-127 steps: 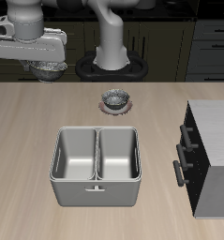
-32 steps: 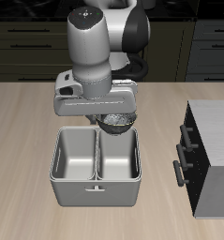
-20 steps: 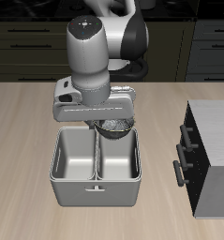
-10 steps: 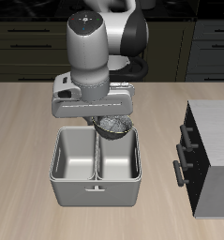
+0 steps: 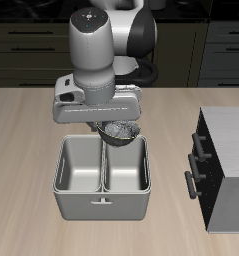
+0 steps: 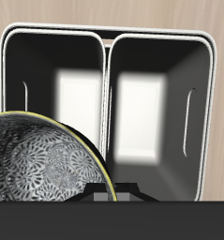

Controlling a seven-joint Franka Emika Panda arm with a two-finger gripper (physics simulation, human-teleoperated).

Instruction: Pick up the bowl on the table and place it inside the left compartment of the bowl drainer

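My gripper (image 5: 113, 127) is shut on the bowl (image 5: 120, 132), a small bowl with a black-and-white floral pattern. It hangs just above the back rim of the bowl drainer (image 5: 101, 203), near the middle divider and more over the well beside the left compartment (image 5: 79, 165). In the wrist view the bowl (image 6: 43, 173) fills one side, with the bowl drainer (image 6: 108, 56) and both of its wells below it. The left compartment (image 6: 146, 103) is bare inside.
A dark boxy cabinet (image 5: 223, 168) with bar handles stands beside the drainer at the table's edge. The arm (image 5: 94, 55) hides the table stretch behind the drainer.
The gripper has carried the bowl from the table's far corner to above the drainer's back rim. Over the last second it dipped a little and rose slightly again.
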